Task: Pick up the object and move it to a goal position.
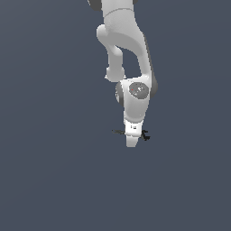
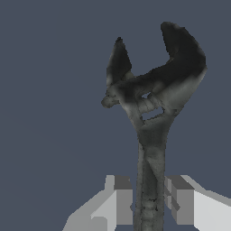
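Below the white arm, in the exterior view, the hand points down at the grey worktop. The object lies crosswise at the hand. Its thin rod comes out on the exterior view's left of the hand and its black hooked end on the exterior view's right of the hand. The middle part is hidden behind the hand, so from this view I cannot tell if the object rests on the worktop or is already a little above it.

Close before the wrist camera, the object shows as an adjustable wrench. Its handle passes between the two fingers of the hand, and the open hooked head reaches away from the hand. The fingers stand just beside the handle on both sides. A narrow gap seems to remain, so I cannot tell if they press the handle or only surround it.

I judge the object as stiff, hard and rather heavy for its size, with a smooth and maybe slippery surface. The head is surely the heavier end. The hold is on the handle, away from the head, so the object may turn in the grip. A place nearer the head would be more steady, with firm pressure on the flat sides.
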### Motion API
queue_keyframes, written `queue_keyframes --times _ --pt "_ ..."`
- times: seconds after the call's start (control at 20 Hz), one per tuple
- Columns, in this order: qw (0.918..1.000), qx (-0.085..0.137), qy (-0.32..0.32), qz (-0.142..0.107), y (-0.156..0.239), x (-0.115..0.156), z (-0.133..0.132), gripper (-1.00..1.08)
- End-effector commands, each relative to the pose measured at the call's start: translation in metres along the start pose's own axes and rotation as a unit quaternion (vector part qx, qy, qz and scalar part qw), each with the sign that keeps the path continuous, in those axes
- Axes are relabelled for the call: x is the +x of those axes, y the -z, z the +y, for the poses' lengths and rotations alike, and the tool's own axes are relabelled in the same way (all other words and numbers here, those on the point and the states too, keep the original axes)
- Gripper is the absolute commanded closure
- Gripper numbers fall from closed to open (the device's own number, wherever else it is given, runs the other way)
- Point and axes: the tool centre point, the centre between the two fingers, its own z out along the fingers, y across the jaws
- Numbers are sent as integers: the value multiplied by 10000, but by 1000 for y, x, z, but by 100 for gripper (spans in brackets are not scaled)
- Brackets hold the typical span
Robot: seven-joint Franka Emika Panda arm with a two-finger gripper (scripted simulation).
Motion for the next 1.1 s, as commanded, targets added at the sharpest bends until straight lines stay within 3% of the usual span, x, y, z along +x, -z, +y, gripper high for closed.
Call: queue_keyframes --times 0.0,0.55,1.05 --pt "10000 0 -4 4 17 7 13 108" --pt "10000 -3 -21 -3 80 32 68 108" --pt "10000 -5 -26 -11 103 41 89 108"
